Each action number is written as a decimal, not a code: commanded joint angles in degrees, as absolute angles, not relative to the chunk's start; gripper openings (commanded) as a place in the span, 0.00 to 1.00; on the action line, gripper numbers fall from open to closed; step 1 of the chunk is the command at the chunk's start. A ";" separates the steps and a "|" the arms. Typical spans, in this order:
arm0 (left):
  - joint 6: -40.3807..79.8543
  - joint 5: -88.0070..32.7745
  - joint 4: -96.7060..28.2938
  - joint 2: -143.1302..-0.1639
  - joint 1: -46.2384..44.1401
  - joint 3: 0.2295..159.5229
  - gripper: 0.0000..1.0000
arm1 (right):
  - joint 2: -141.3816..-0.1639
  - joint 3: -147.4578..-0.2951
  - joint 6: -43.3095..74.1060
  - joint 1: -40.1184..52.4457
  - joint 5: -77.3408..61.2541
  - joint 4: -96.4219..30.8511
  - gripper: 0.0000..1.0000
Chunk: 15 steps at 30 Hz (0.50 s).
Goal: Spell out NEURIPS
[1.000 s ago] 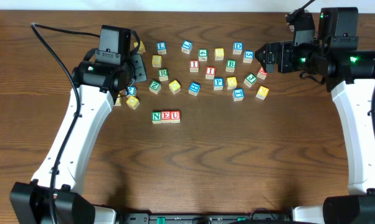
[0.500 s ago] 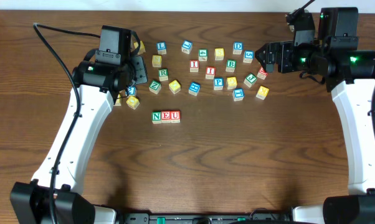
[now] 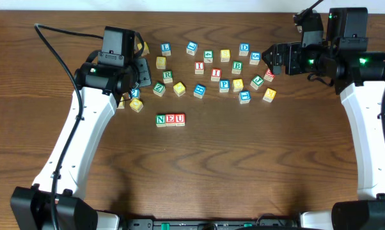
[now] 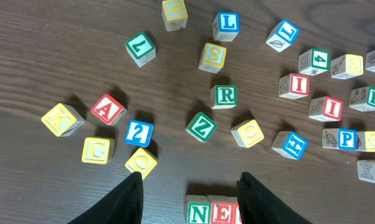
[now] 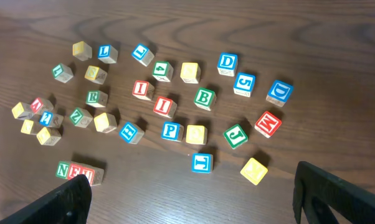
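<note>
The row of blocks N, E, U (image 3: pixel 170 119) lies on the table in front of the scatter; it also shows at the bottom of the left wrist view (image 4: pixel 213 213) and in the right wrist view (image 5: pixel 80 170). A green R block (image 3: pixel 167 76) (image 4: pixel 223 96) (image 5: pixel 95 97), two red I blocks (image 3: pixel 199 67) (image 3: pixel 215 74), a blue P block (image 3: pixel 224 84) (image 5: pixel 170 130) and a yellow S block (image 3: pixel 160 62) (image 4: pixel 212 55) lie loose. My left gripper (image 3: pixel 143 71) (image 4: pixel 187 186) is open and empty, left of the R. My right gripper (image 3: pixel 271 61) (image 5: pixel 194 193) is open and empty, at the scatter's right end.
Several other letter blocks lie across the back of the table, among them a green B (image 3: pixel 237 66), a red M (image 3: pixel 268 75), a yellow block (image 3: pixel 269 94) and a blue block (image 3: pixel 244 96). A small cluster (image 3: pixel 135 102) sits under the left arm.
</note>
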<state>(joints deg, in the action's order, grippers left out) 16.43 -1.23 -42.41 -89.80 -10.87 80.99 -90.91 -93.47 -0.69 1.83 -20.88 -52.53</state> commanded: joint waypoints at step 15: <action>15.44 -1.54 -42.78 -90.24 -10.68 81.97 0.48 | -91.09 -93.30 -1.37 1.58 -21.34 -52.58 0.99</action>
